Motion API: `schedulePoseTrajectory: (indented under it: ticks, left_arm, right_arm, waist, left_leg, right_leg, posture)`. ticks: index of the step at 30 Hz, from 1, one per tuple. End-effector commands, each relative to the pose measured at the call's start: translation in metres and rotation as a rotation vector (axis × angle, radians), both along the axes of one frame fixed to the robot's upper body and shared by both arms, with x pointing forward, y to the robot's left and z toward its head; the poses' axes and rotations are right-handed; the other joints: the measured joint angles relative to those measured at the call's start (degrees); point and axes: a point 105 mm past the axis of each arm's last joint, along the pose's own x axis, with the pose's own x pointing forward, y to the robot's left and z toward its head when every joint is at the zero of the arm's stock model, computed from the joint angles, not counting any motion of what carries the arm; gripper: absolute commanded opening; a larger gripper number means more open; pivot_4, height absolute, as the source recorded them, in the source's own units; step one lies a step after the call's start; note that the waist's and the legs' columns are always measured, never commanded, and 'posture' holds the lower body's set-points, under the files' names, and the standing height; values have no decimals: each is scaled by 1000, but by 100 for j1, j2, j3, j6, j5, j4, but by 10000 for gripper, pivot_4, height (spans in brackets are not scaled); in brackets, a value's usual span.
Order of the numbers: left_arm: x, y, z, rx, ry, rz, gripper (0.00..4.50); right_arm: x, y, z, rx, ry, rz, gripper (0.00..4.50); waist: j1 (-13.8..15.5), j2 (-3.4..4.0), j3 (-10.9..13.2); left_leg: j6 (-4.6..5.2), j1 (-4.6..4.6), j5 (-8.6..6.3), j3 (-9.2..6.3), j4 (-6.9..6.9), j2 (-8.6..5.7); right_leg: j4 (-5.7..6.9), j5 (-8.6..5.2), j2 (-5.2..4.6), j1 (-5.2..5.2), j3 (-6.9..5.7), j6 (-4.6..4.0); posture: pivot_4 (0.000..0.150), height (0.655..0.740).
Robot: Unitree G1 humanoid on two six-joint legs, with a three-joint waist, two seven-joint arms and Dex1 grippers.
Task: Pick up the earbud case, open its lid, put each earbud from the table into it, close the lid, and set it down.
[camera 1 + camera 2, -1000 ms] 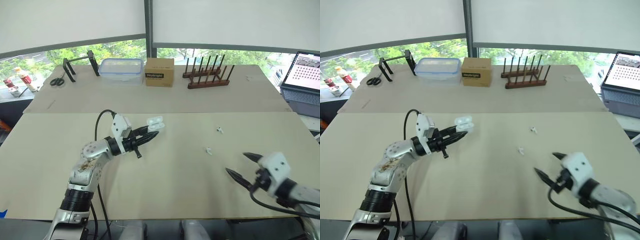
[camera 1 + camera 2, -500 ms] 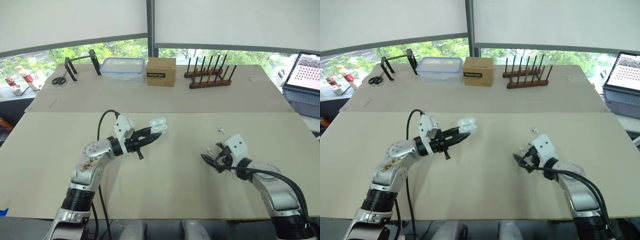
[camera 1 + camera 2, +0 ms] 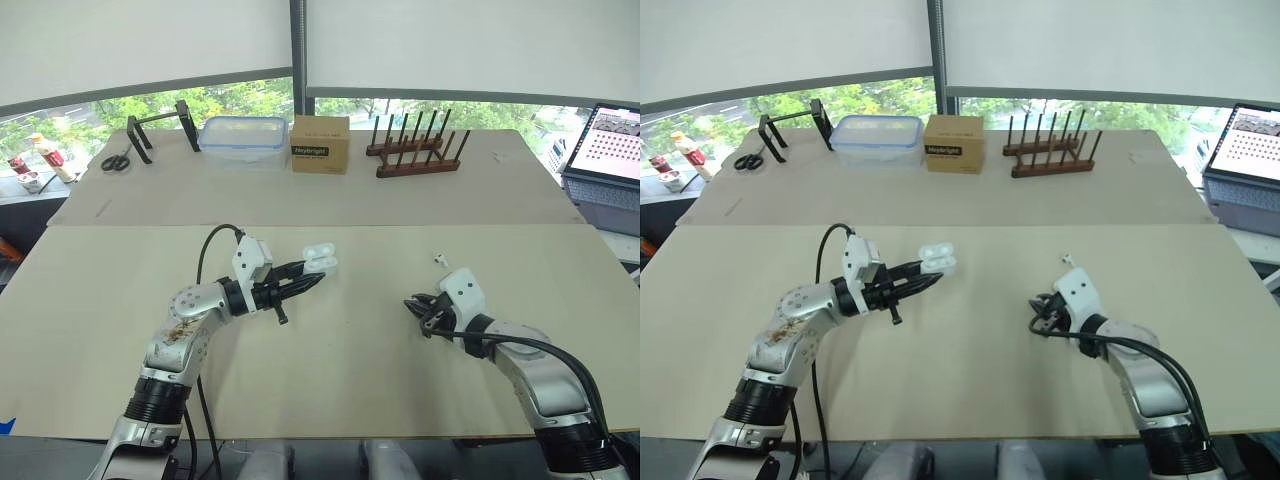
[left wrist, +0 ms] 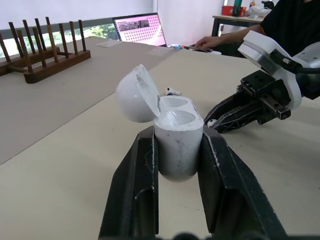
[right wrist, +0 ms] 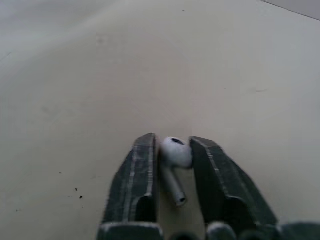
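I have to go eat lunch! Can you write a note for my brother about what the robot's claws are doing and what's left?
Left claw: shut on the earbud case, held above the table, lid open, both wells empty.
Right claw: closed around one earbud down at the table; can't tell if it's lifted.
Other earbud: lying on the table beyond the right claw.
Done: case picked up, lid opened.
Left: put both earbuds in, close lid, set case down.
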Motion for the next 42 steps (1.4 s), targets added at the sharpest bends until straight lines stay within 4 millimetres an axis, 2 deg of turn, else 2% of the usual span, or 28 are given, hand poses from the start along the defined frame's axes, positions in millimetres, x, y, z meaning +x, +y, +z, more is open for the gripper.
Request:
schedulePoseTrajectory:
  ticks: [1, 4, 7, 10, 13, 17, 20, 26, 35, 37, 39, 41, 42]
  left_arm:
    - [-5, 0, 7, -11, -38, -7, 5571]
    - [-10, 1, 6, -13, -30, -2, 5571]
    - [-16, 1, 5, -11, -26, -4, 5571]
    - [-24, -1, 5, -10, -21, -8, 5571]
    - [-30, -3, 3, -11, -10, -10, 5571]
    - [-35, -4, -1, -6, 4, -18, 5571]
    - [-36, -4, -3, -8, 11, -17, 5571]
    - [-37, -5, -6, -14, 23, -16, 5571]
    - [-37, -6, -7, -12, 26, -21, 5571]
    - [-37, -6, -6, -12, 25, -19, 5571]
    - [-38, -6, -5, -12, 25, -19, 5571]
    - [-38, -7, -4, -12, 26, -20, 5571]
    - [-38, -7, -4, -12, 26, -20, 5571]
  right_arm:
    - [-11, 3, 1, -59, 14, 95, 3337]
    - [-23, 11, 14, -105, 17, 268, 3337]
    - [-44, 16, 25, -163, 61, 476, 3337]
    - [-71, 7, 29, -244, 148, 666, 3337]
    - [-89, -14, 25, -360, 214, 771, 3337]
    - [-99, -47, 15, -460, 273, 776, 3337]
    - [-108, -64, 7, -478, 309, 749, 3337]
    - [-106, -65, 4, -452, 252, 696, 3337]
    - [-99, -62, 1, -430, 303, 683, 3337]
    - [-94, -62, 2, -432, 293, 662, 13973]
    - [-90, -60, 3, -440, 274, 654, 20973]
    - [-89, -58, 4, -441, 274, 661, 27185]
    - [-89, -57, 5, -439, 264, 669, 27574]
  waist:
    - [2, 0, 0]
    - [-6, 0, 0]
    - [-10, 0, 0]
    - [3, 5, 3]
    - [13, 4, 3]
    - [15, 3, 3]
    - [38, 3, 4]
    - [43, 3, 3]
    - [38, 2, 4]
    - [38, 2, 4]
    - [38, 2, 4]
    - [38, 2, 4]
    - [37, 2, 4]
  left_leg:
    - [0, 0, 0, 0, 0, 0]
    - [1, -2, -1, -1, -1, 1]
    - [1, -3, -1, -1, 0, 3]
    - [1, -6, -1, -1, -1, 1]
    - [5, -4, -3, -1, 2, 3]
    - [5, 5, -3, 7, 3, 4]
    - [5, 5, -3, 11, 1, 4]
    - [5, 15, -3, 7, 2, 5]
    - [6, 26, -3, 4, 1, 5]
    - [6, 28, -3, 4, 2, 5]
    - [6, 35, -4, 2, 1, 5]
    - [7, 42, -4, 3, -1, 5]
    - [7, 45, -5, 2, -1, 5]
  right_leg:
    - [0, 0, -1, -1, 0, 0]
    - [-1, 0, -1, -3, 0, 0]
    - [-3, 0, 2, -2, 0, 0]
    - [-5, -1, -1, -3, 0, 1]
    - [-10, -1, 0, 4, -3, 1]
    - [-10, -1, -1, 12, -2, 1]
    - [-9, -1, 1, 11, -2, 1]
    - [-9, -1, 0, 22, 1, 1]
    - [-12, -1, 1, 34, 0, 1]
    - [-13, -1, 0, 36, 0, 1]
    - [-15, -1, 0, 44, 0, 1]
    - [-18, -1, 1, 52, -1, 1]
    - [-20, -1, 1, 55, -1, 2]
  posture:
    - [1500, 7400]
    - [1500, 7400]
    - [1500, 7400]
    - [1500, 7400]
    - [1500, 7400]
    - [1500, 7400]
    - [1500, 7400]
    - [1500, 7400]
    - [1500, 7400]
    - [1500, 7400]
    - [1500, 7400]
    - [1500, 7400]
    - [1500, 7400]
